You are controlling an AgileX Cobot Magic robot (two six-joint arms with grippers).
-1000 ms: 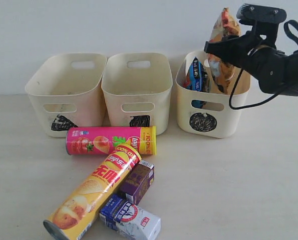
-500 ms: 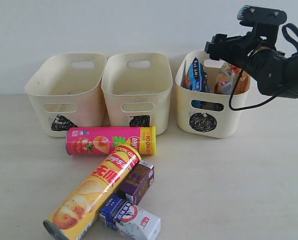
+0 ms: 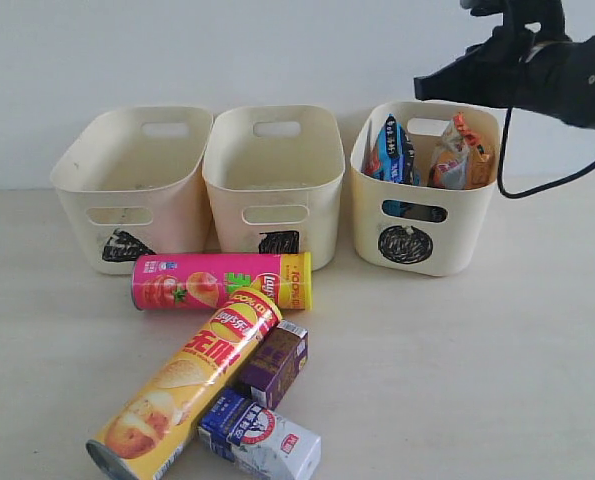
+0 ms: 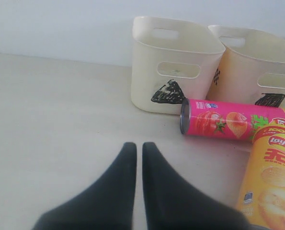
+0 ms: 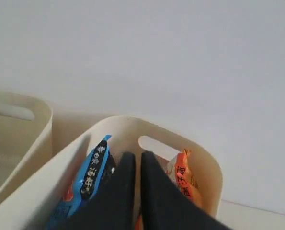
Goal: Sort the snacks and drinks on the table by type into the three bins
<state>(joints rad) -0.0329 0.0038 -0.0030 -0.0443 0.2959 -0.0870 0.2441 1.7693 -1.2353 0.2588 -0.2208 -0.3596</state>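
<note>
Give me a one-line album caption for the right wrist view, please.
Shut black claw above the cream plastic tub holding a blue-black crinkly bag and an orange-tan crinkly bag.

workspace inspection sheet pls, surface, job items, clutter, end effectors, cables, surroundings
surface: pale table, no spills seen
job's things: triangle bin and square bin look empty; circle bin holds blue-black bag and orange bag; pink chip tube, yellow chip tube, purple carton and blue-and-white carton lie unsorted in front of the bins
clutter: nothing seen
end effectors: left end effector shut, empty, low over the table; right end effector shut, empty, above the circle bin
cables: black cable loops down from the right arm by the circle bin
surroundings: plain pale wall
</note>
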